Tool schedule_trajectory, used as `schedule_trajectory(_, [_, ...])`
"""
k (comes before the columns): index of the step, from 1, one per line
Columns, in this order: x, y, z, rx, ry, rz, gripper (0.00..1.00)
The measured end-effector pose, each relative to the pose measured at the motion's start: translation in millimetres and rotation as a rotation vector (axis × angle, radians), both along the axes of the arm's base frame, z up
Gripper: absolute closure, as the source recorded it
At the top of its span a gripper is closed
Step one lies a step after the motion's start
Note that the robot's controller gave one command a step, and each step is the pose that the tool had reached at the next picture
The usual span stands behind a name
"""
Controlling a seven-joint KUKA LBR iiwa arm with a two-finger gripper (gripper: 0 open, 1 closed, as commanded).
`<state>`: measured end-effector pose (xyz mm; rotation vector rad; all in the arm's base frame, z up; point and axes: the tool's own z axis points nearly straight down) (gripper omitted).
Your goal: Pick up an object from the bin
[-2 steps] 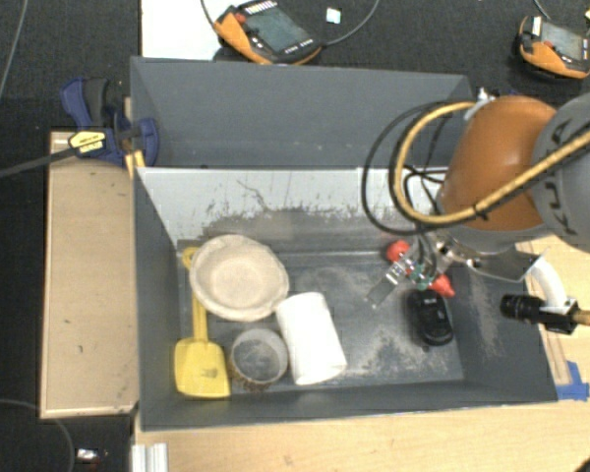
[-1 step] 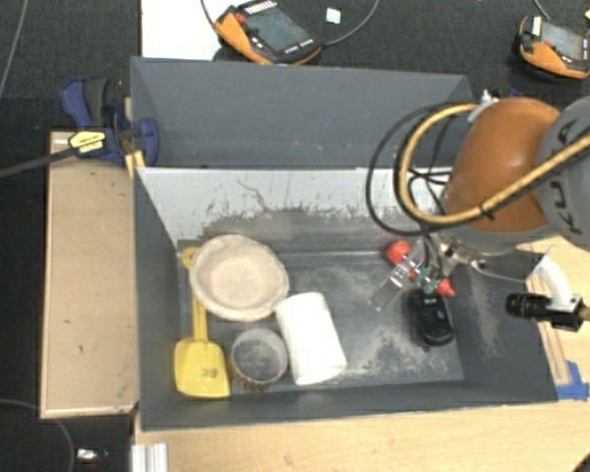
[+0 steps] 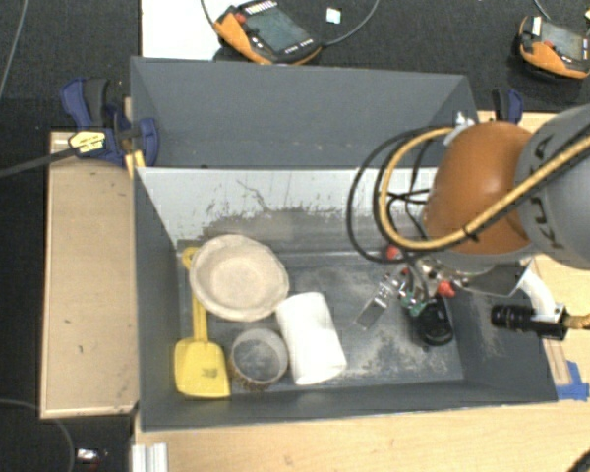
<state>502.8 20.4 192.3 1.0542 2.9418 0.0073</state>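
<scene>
My gripper [image 3: 395, 303] hangs low over the bare grey floor in the right half of the bin, under the arm's orange cover. Its fingers stand open, with nothing between them. A white cylinder [image 3: 311, 337] lies to its left, a short gap away from the nearer silver fingertip [image 3: 376, 307]. Beside the cylinder stands a small grey round cup [image 3: 259, 355]. Behind the cup sits a shallow white bowl [image 3: 239, 278].
A yellow scoop [image 3: 202, 366] lies along the bin's left wall, its handle running back past the bowl. The arm and its cables cover the bin's right rear part. Bare floor stretches between the cylinder and the gripper.
</scene>
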Motion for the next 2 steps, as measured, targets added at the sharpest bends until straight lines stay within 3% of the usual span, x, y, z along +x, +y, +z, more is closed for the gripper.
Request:
schedule_trajectory(1, [19.9,-43,-4,-0.002,-0.003,-0.006,0.00])
schedule_trajectory(2, [16.2,-54,-16,0.001,0.000,0.030,0.00])
